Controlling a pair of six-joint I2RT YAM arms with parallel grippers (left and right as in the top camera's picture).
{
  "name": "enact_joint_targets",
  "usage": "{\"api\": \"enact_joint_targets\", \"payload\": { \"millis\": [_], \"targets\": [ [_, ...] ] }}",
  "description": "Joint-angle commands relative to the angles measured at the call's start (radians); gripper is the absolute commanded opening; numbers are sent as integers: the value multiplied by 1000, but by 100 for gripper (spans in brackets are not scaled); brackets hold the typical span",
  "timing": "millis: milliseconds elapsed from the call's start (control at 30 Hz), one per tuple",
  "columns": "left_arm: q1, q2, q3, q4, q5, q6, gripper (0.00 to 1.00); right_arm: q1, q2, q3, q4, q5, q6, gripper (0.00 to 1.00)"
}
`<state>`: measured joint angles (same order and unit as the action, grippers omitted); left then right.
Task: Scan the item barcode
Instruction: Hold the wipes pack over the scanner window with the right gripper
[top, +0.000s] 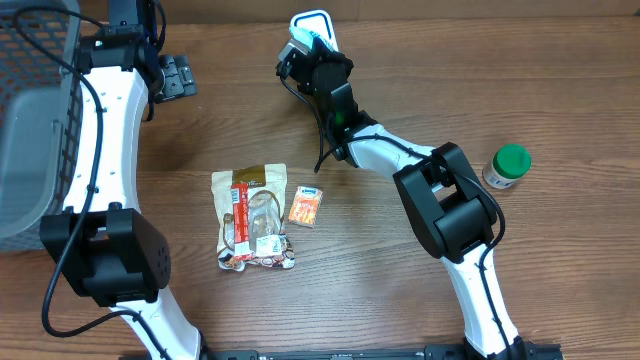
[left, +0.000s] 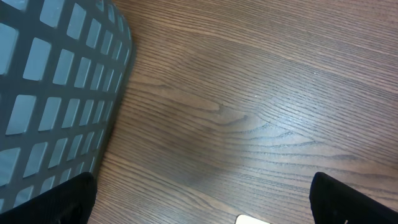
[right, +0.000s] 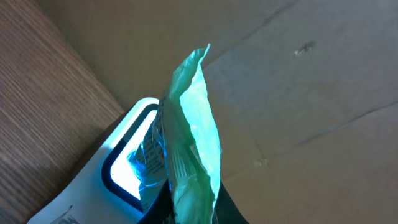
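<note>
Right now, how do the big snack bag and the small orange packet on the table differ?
The snack bag is clearly larger than the orange packet. The snack bag is brown-topped with a red strip; the orange packet is orange with a pale top. Both lie flat on the table, side by side.

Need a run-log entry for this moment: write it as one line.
right fingers: shut on green packet, at lit scanner | left fingers: open, empty, beside basket | step: scanning
</note>
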<state>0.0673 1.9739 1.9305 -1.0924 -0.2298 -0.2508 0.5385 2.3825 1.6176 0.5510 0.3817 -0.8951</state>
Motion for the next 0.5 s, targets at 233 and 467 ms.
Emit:
{"api": "enact_joint_targets", "payload": {
  "millis": [233, 467],
  "targets": [
    [-3, 1, 2, 1, -13, 19, 100, 0, 2, 16, 180, -27, -31, 4],
    [-3, 1, 2, 1, -13, 19, 100, -41, 3, 16, 177, -85, -29, 4]
  ]
}}
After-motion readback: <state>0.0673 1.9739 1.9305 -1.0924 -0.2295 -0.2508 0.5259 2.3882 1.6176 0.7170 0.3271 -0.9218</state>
